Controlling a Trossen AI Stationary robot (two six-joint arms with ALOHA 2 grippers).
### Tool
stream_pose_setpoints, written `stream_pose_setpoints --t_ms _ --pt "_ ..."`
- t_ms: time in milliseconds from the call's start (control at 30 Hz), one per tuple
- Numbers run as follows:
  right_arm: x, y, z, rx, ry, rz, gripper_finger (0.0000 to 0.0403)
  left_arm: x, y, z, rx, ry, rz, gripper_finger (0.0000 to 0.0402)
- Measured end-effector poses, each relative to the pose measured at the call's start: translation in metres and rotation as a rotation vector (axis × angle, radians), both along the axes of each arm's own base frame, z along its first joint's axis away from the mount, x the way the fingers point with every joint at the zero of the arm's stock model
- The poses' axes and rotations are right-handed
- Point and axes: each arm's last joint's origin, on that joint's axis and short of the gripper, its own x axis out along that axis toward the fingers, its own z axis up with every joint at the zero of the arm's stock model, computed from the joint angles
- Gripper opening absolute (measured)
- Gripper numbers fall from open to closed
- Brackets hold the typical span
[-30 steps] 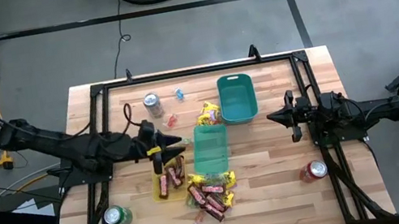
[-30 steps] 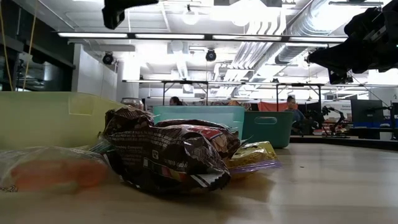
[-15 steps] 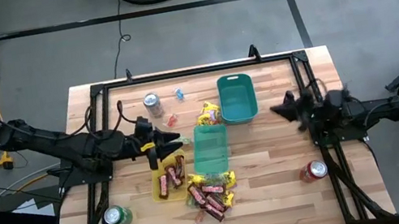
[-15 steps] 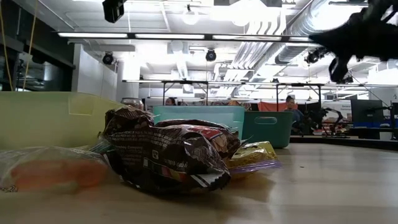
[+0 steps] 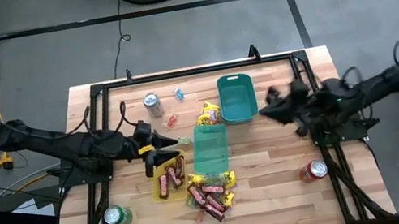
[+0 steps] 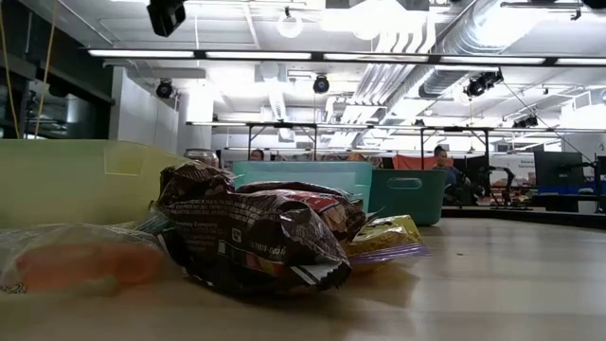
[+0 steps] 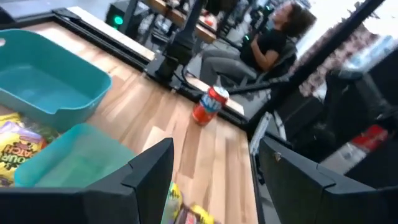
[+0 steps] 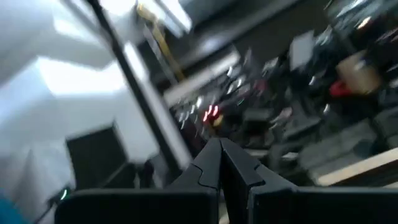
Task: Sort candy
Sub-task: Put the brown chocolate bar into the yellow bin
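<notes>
The candy lies near the table's middle. Red-brown bars lie in a yellow tray. A heap of bars and yellow packets rests on the wood beside it and fills the low view as a dark wrapper. More yellow packets lie between the two teal trays, and tiny pieces are scattered at the far side. My left gripper hangs open above the yellow tray's far end, holding nothing. My right gripper is shut and raised right of the far teal tray.
Two teal trays stand mid-table, one near the far edge and one nearer. A silver can, a green can and a red can stand around them. People sit beyond the table.
My right arm has swung upward, leaving the top of the low view. Its gripper has moved a little toward the table's left and tipped up toward the room. My left gripper has barely moved above the yellow tray. The candy has stayed put.
</notes>
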Motion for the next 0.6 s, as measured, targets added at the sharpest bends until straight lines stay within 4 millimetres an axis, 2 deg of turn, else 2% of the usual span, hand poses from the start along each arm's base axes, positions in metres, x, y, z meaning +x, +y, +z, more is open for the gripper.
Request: stream_pose_setpoints --t_ms 133,300,433,533,600 --pt "0.056 0.019 0.024 -0.099 0.147 0.020 0.0000 -0.017 0.004 0.005 0.043 0.016 -0.028 0.0222" --pt "0.115 0.027 0.031 -0.042 0.551 0.028 0.0001 -0.042 0.012 0.010 0.088 0.037 -0.043 0.0222" --pt "0.146 0.044 0.019 -0.023 0.919 0.066 0.0018 -0.058 0.016 0.011 0.133 0.057 -0.054 0.0222" --pt "0.163 0.069 0.007 -0.021 1.108 0.162 0.0055 -0.065 0.019 0.012 0.172 0.064 -0.062 0.0222" --pt "0.174 0.090 -0.008 -0.030 1.223 0.212 0.0086 -0.068 0.019 0.011 0.196 0.075 -0.065 0.0222"
